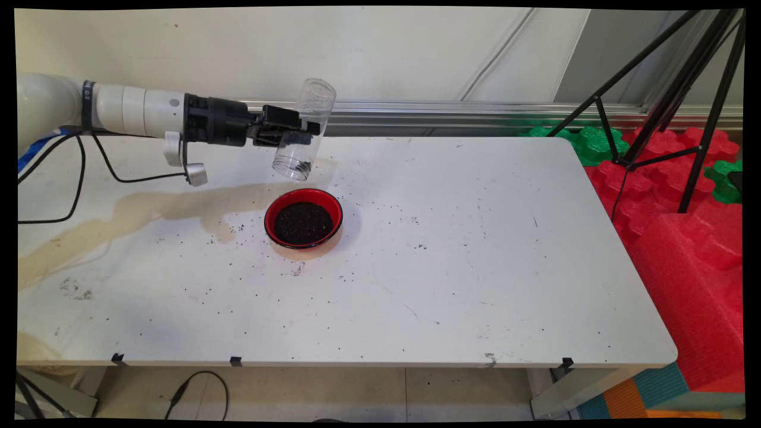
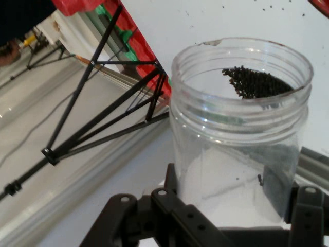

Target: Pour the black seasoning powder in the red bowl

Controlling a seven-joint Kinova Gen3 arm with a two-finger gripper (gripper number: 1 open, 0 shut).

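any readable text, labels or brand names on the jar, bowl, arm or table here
None: no readable text in either view.
Clear jar in the end effector: no label.
Red bowl of dark grains: no markings.
White arm: no lettering visible.
Table: only stains and scattered grains.

Gripper (image 2: pixel 236 226): black linkage is rising from the bottom edge, its fingers closing on either side of the jar's lower body.
Jar (image 2: pixel 239 144): clear plastic with a threaded neck is sitting in the grip, its open mouth tilted toward the camera.
Granules (image 2: pixel 257 82): a small clump of dark grains is lying against the inner wall near the mouth; a single speck is clinging lower down.
Table (image 2: pixel 205 20): white surface is showing beyond the jar, dotted with dark specks.
Tripod (image 2: pixel 108 118): black legs are crossing at left.
Foam blocks (image 2: pixel 85 6): red and green pieces are showing at upper left.
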